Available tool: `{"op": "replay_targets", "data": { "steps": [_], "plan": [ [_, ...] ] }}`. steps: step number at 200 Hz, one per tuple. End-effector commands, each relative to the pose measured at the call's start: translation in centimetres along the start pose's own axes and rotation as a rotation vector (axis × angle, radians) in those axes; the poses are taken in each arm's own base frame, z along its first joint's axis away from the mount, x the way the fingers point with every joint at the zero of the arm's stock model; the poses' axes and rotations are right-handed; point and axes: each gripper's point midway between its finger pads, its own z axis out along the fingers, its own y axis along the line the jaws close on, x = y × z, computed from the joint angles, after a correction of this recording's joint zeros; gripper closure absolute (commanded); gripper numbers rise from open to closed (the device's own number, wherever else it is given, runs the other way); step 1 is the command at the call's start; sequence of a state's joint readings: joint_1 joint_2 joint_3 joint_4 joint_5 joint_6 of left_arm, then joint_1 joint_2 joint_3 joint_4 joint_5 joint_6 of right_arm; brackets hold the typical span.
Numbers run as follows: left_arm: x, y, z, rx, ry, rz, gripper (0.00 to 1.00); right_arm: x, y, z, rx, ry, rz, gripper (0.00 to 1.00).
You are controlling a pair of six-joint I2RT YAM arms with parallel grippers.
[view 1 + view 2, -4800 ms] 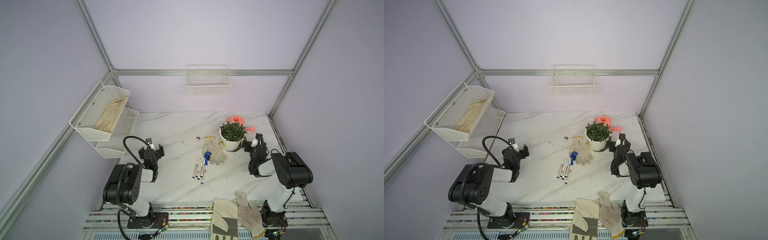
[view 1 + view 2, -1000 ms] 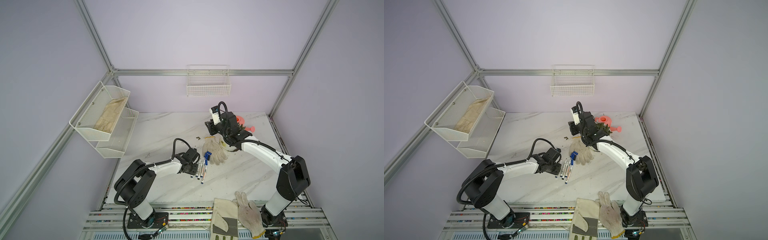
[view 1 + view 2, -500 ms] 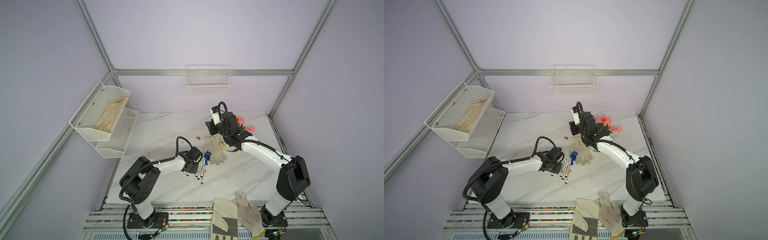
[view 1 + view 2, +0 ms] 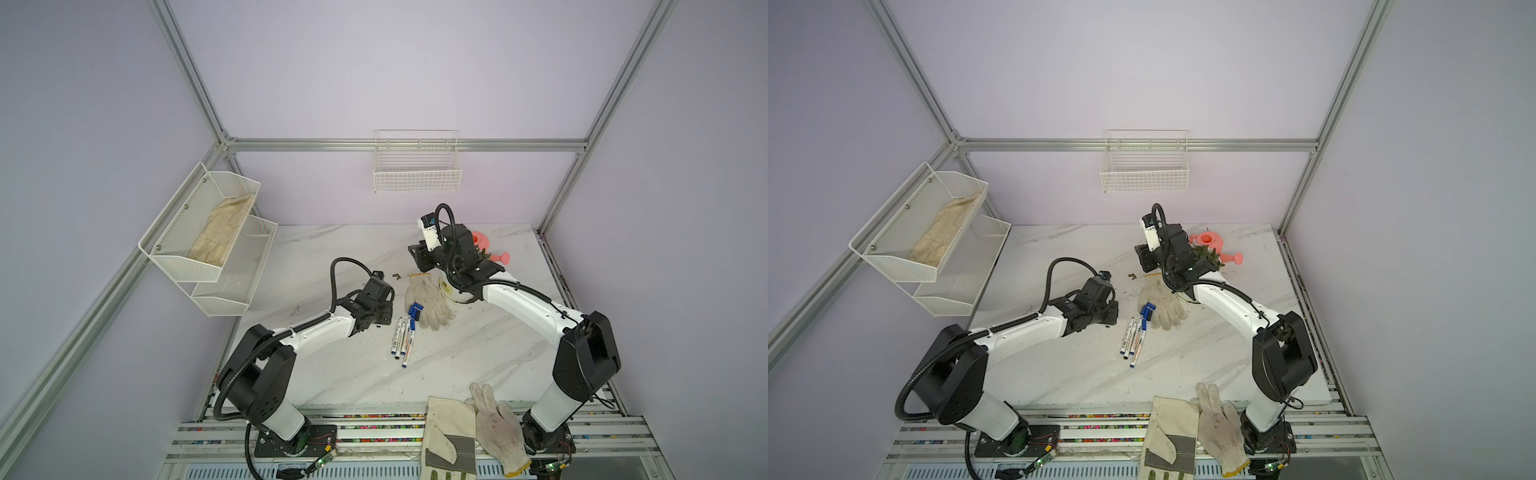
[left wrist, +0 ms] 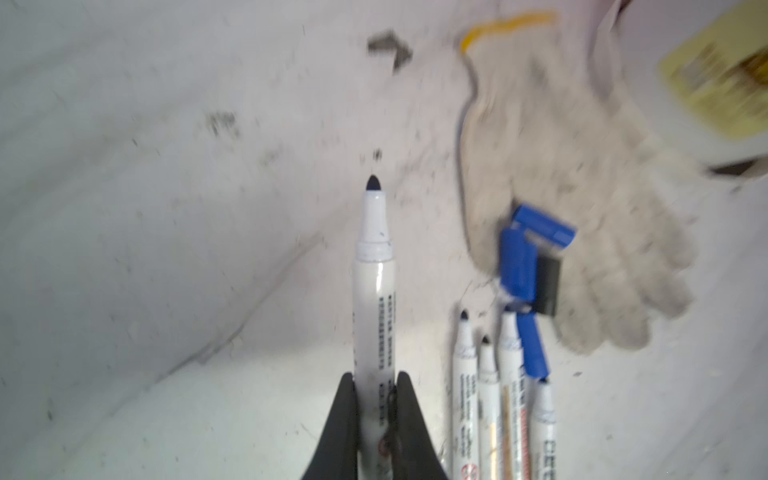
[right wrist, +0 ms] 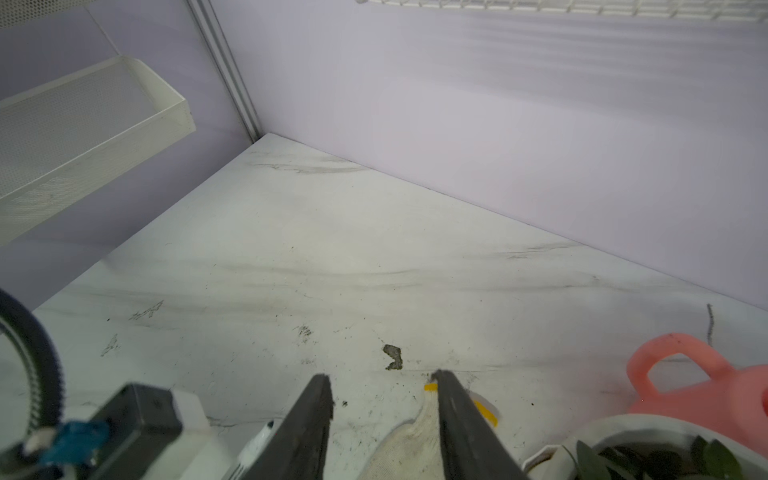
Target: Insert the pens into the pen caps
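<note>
The left gripper point(image 5: 375, 376) clamps 1 pen point(image 5: 374, 291); the right gripper point(image 6: 382, 374) has its jaws apart; the rack point(image 4: 183, 224) (upper tier) holds a cloth point(image 4: 220, 232).

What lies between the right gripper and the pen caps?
A white knitted glove: cuff by the right gripper, pen caps at its finger end; both top views show it.

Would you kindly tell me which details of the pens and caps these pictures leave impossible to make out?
Held pen: rear end, left wrist view, buried in the shut left gripper and cut off by the edge.
Pen caps: number unclear; tiny in both top views, blurred in the left wrist view.
Lying pens: barrel print too small in both top views.
</note>
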State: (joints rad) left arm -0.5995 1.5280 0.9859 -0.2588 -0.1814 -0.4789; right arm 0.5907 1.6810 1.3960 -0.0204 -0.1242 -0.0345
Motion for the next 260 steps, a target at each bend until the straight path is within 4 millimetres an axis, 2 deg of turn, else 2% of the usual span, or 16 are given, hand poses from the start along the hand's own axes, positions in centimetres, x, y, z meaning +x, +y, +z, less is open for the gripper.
{"op": "replay_targets", "data": {
  "steps": [1,13,16,21,34,58,102,133,159,192,202,225,253,260],
  "plan": [
    [-9.2,-3.0,-4.6,0.19,-0.346,-0.091,1.0,-1.0,2.4,-0.7,-0.141,0.015,0.015,0.55],
    [-10.1,-3.2,-5.1,0.221,-0.429,-0.076,1.0,-1.1,3.5,-1.0,-0.21,0.021,0.032,0.56],
    [-10.8,-3.2,-6.4,0.236,-0.466,-0.081,1.0,-1.1,3.8,-1.0,-0.227,0.025,0.037,0.56],
    [-11.3,-3.2,-6.9,0.242,-0.494,-0.086,1.0,-1.1,4.4,-1.1,-0.261,0.028,0.042,0.56],
    [-11.6,-3.4,-7.2,0.256,-0.524,-0.071,1.0,-1.0,5.8,-1.5,-0.347,0.04,0.059,0.55],
    [-11.8,-4.4,-7.4,0.295,-0.534,-0.017,1.0,-1.5,7.3,-2.0,-0.445,0.037,0.076,0.56],
    [-11.6,-4.6,-7.3,0.305,-0.546,0.002,1.0,-2.5,7.3,-2.1,-0.448,0.015,0.074,0.56],
    [-11.3,-5.2,-7.7,0.301,-0.57,0.031,1.0,-2.9,7.0,-1.2,-0.448,0.017,0.112,0.6],
    [-11.3,-5.6,-8.0,0.301,-0.598,0.043,1.0,-2.8,6.5,-0.3,-0.449,0.025,0.138,0.62],
    [-11.2,-6.1,-8.1,0.306,-0.606,0.049,1.0,-2.5,7.2,-0.3,-0.503,0.032,0.16,0.67],
    [-11.2,-6.1,-8.1,0.305,-0.609,0.047,1.0,-2.4,7.5,-0.5,-0.523,0.032,0.168,0.69],
    [-11.6,-5.9,-8.1,0.298,-0.625,0.042,1.0,-2.3,8.0,-1.1,-0.56,0.035,0.168,0.82],
    [-11.8,-6.4,-8.0,0.347,-0.599,0.01,1.0,-2.6,7.4,-1.7,-0.577,0.029,0.184,0.94],
    [-11.9,-6.7,-8.0,0.378,-0.585,0.0,0.93,-2.7,7.1,-1.9,-0.58,0.026,0.19,0.95]
  ]
}}
